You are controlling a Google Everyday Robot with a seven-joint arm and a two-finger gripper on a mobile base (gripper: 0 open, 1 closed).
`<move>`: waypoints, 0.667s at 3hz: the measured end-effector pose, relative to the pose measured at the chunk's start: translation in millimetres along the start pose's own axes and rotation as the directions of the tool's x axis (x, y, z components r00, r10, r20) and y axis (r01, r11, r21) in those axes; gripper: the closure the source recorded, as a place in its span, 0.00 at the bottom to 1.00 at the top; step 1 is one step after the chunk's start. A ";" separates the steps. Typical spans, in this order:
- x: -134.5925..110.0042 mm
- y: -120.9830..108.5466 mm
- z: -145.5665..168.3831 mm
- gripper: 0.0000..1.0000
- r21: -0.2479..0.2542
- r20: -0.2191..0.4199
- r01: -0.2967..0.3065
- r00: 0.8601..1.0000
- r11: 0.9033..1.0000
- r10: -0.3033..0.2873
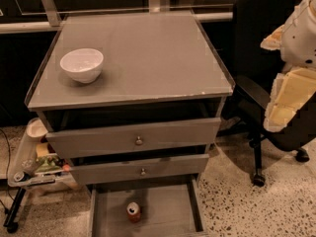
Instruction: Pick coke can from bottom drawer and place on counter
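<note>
- Camera view: the gripper [287, 100], a white and cream-coloured shape, hangs at the right edge of the frame, off the cabinet's right side and touching nothing on it. Whether it is apart or together cannot be told from here, and nothing is seen in it.
- Directly behind the gripper stands a black office chair [259, 28]. Its wheeled foot rests on the speckled floor [242, 206] below the gripper.
- The counter [148, 53] spreads out to the left of the gripper, at about its height in the frame.
- On the counter, well apart from the gripper and near the far left edge, sits a white bowl [82, 64], upright.
- The top drawer [98, 139] lies below and left of the gripper, pulled slightly out. The middle drawer [108, 173] sits just under it. Each has a small round knob.
- The bottom drawer [170, 206] is pulled open, far below and left of the gripper.
- The coke can [134, 212] stands upright on that drawer's floor, silver top up, near its middle and well apart from the gripper.
- Farthest left and low, beside the cabinet, is a cluttered cart [29, 169].
</note>
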State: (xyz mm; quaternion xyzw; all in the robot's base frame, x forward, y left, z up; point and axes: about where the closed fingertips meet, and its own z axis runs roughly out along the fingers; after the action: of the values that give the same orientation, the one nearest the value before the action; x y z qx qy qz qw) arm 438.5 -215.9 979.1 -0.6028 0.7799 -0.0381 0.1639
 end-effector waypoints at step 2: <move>-18.9 25.2 23.0 0.00 0.023 0.056 -0.026 0.998 0.999 0.025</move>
State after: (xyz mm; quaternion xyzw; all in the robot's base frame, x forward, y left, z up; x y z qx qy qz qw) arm 426.2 -187.9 954.9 -0.5916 0.7822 -0.0285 0.1933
